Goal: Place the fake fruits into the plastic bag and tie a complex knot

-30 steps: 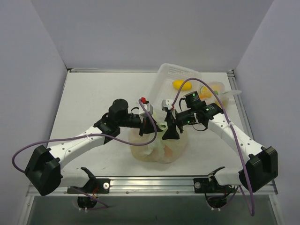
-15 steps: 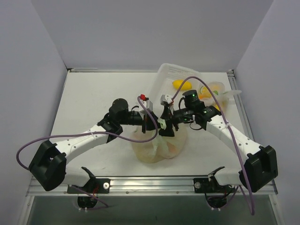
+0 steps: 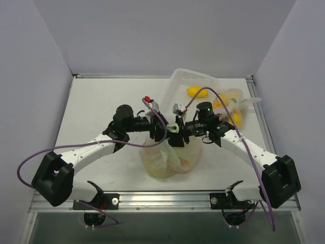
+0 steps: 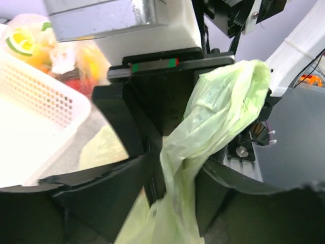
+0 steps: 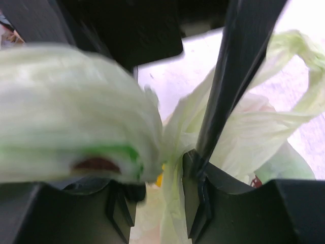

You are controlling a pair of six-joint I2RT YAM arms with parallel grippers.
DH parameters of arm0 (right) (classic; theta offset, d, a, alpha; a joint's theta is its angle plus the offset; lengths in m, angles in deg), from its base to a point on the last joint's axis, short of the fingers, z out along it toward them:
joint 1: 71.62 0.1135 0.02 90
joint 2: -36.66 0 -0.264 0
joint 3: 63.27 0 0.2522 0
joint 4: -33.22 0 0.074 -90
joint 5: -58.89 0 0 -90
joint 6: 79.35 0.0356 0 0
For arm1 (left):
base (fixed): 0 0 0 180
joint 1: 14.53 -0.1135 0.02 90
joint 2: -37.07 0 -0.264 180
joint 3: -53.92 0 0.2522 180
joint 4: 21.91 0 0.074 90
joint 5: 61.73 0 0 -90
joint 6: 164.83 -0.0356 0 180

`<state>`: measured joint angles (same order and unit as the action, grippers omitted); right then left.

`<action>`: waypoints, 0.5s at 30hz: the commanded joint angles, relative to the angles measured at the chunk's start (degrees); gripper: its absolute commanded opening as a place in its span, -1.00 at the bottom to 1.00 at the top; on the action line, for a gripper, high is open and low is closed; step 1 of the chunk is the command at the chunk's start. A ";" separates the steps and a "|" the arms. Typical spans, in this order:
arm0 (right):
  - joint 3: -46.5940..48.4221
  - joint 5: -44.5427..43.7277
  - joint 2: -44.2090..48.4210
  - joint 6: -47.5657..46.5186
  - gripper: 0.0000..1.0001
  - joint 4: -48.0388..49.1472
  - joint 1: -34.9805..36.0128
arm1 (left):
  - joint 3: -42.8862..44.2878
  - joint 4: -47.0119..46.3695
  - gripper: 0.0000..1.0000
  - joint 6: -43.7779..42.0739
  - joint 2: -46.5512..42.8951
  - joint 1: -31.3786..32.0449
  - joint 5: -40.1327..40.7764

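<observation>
The plastic bag (image 3: pixel 167 158) sits at the table's middle, pale green, with fake fruits (image 3: pixel 187 161) showing orange through its film. Both grippers meet just above its gathered top. My left gripper (image 3: pixel 161 131) is open; a twisted handle strand (image 4: pixel 203 122) runs loosely between its fingers (image 4: pixel 179 173). My right gripper (image 3: pixel 179 136) faces it from the right, also open, its jaws narrow around another strand (image 5: pixel 172 152) that touches only the right finger (image 5: pixel 161 178). A blurred printed handle (image 5: pixel 71 117) fills that view's left. A black finger (image 5: pixel 238 76) of the left gripper crosses in front.
A white slotted basket (image 3: pixel 190 84) leans at the back right with a yellow fruit (image 3: pixel 197 92) in it. Next to it lies a clear bag (image 3: pixel 228 104) of yellow fruits, also in the left wrist view (image 4: pixel 30 43) beyond the basket (image 4: pixel 30 107).
My left gripper has opened and let go of the handle it was pinching. My right gripper's jaws have narrowed around a strand, and it has moved left, closer to the left gripper.
</observation>
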<state>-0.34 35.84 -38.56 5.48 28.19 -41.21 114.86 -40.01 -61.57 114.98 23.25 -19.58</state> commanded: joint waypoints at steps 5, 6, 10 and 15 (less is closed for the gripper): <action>-0.30 -2.27 1.48 0.42 -1.00 0.15 -4.31 | 2.04 15.74 0.86 -5.24 -13.03 -5.96 -11.56; -0.30 -2.18 1.65 0.25 -1.00 -0.03 -4.40 | 2.56 20.12 0.86 -10.91 -14.00 -6.14 -10.86; 0.14 -1.92 1.83 -0.80 -1.00 -0.82 -4.66 | 3.01 31.33 0.88 -15.20 -17.97 -9.11 -6.91; 2.07 -1.13 2.01 -5.02 -1.00 -3.45 -3.87 | 4.76 26.61 0.87 -3.72 -13.33 -15.88 -8.29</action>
<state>-0.74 33.44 -38.16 4.32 26.42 -45.65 116.91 -14.50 -70.75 98.11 10.84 -26.53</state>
